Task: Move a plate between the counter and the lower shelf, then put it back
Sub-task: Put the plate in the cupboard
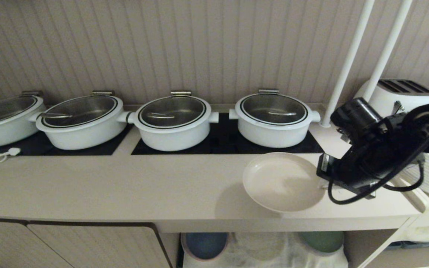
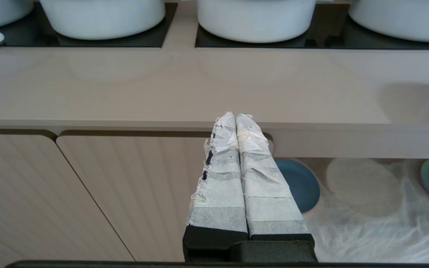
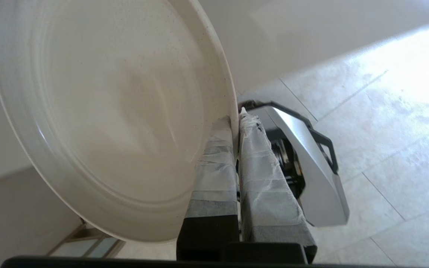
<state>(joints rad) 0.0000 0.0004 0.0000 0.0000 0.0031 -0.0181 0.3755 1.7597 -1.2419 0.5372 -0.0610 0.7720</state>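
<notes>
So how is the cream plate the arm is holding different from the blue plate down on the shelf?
The cream plate is pinched at its rim by the right tool and hangs over the counter; the blue plate lies on the lower shelf cloth, ungripped. The cream plate is plain beige, the blue plate blue. The cream plate is partly hidden by the right tool; the counter's edge hides part of the blue plate. Both are round.

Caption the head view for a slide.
Right gripper holds the cream plate by its rim above the counter.
</notes>
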